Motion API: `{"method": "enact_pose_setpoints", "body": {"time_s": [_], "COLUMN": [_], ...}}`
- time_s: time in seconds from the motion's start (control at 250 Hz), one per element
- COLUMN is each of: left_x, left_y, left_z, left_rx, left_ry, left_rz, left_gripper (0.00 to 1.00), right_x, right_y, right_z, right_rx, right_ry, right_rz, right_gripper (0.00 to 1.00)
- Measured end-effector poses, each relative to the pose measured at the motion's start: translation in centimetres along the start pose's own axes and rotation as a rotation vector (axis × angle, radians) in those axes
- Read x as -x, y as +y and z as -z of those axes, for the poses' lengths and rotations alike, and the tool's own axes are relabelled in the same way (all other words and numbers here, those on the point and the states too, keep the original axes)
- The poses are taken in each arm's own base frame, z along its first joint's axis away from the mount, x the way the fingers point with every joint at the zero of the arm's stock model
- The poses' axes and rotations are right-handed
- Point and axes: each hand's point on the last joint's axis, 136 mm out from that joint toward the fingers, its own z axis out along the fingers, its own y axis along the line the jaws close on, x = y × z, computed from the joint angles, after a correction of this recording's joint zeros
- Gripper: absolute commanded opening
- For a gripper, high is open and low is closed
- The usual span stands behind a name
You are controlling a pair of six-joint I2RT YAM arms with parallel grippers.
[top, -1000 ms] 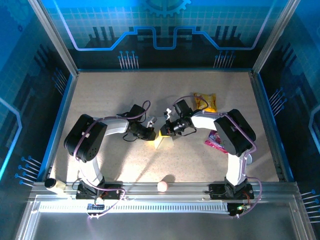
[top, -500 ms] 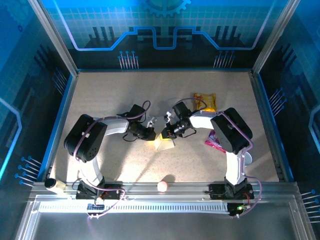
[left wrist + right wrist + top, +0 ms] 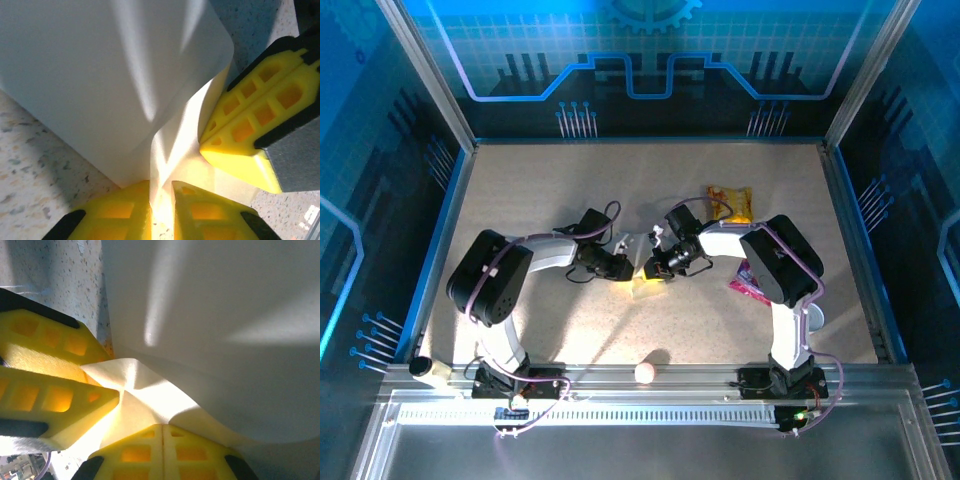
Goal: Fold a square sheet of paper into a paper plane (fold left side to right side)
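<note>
From above, the paper (image 3: 646, 288) is showing too small for its folds to be read, and the right arm (image 3: 775, 262) is covering part of the pink wrapper (image 3: 748, 286). In the left wrist view the top and left edges are cutting off the paper, the bottom edge is cropping the left end effector (image 3: 161, 192), and the right edge is cropping the right end effector (image 3: 204, 142). Glare is washing out the slit between the left fingers (image 3: 125, 210), so whether they are pinching the paper is unclear. In the right wrist view the paper is running off the top and right.
</note>
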Motion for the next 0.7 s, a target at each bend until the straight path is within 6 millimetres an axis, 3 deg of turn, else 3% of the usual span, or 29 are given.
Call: {"method": "enact_pose_setpoints", "body": {"time_s": [0.16,0.412,0.515,0.703], "left_x": [1.6,2.9,1.2,-3.3], "left_y": [-1.0,-3.9,-4.8,-6.1], "left_z": [2.6,6.3,6.0,3.1], "left_rx": [-0.001,-0.045,-0.073,-0.101], "left_ry": [-0.078,-0.181,-0.161,-0.042], "left_rz": [-0.001,0.026,0.080,0.189], "left_gripper": [0.26,0.12,0.08,0.05], "right_x": [0.0,-0.1,-0.1,-0.1], "right_y": [-0.1,-0.2,-0.2,-0.2], "right_z": [0.0,0.0,0.0,0.0], "right_rx": [-0.004,-0.008,-0.009,-0.006], "right_ry": [0.001,0.001,0.001,-0.001], "right_rz": [-0.003,-0.009,-0.017,-0.034], "right_gripper": [0.00,0.00,0.00,0.00]}}
